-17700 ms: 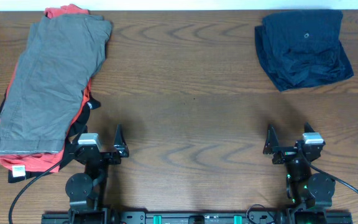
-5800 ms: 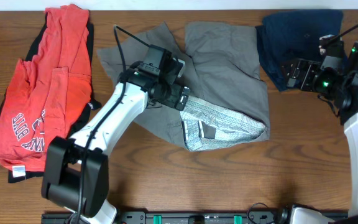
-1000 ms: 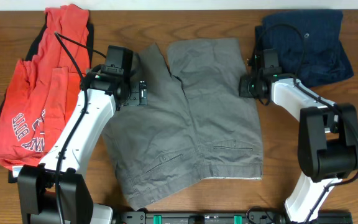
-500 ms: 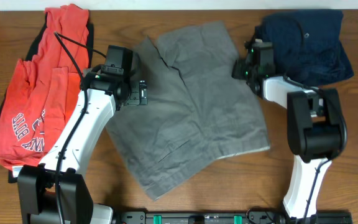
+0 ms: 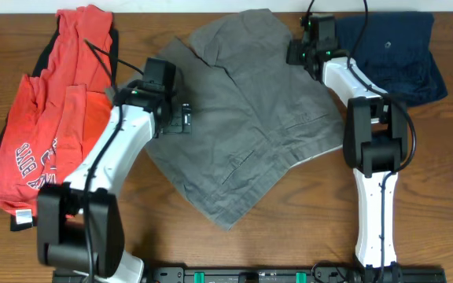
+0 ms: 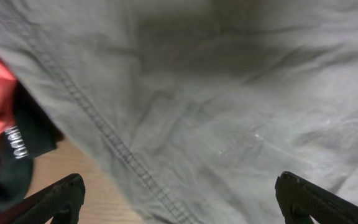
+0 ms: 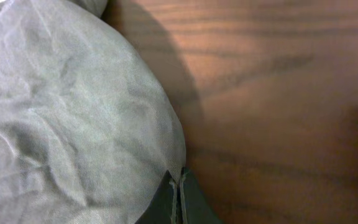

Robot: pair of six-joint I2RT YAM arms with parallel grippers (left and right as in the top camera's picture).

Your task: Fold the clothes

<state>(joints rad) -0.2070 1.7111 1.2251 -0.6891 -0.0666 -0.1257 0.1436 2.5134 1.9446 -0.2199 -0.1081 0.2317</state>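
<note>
While the right gripper (image 7: 179,190) is clenched, seemingly on an edge of the grey-khaki shorts (image 5: 242,118), the left gripper (image 6: 179,185) is held spread wide just above the same cloth. The shorts are laid askew mid-table (image 5: 289,236), between the orange-red T-shirt (image 5: 53,134) and the navy-blue garment (image 5: 399,55). Spreading is judged to be in hand; squaring and smoothing are called for before any fold.

Robotics lab test bench. Shown by: wood-grain worktop (image 5: 289,228); left arm (image 5: 108,153) and right arm (image 5: 376,212), white and black, mounted on black base rail (image 5: 234,276) at near edge.
</note>
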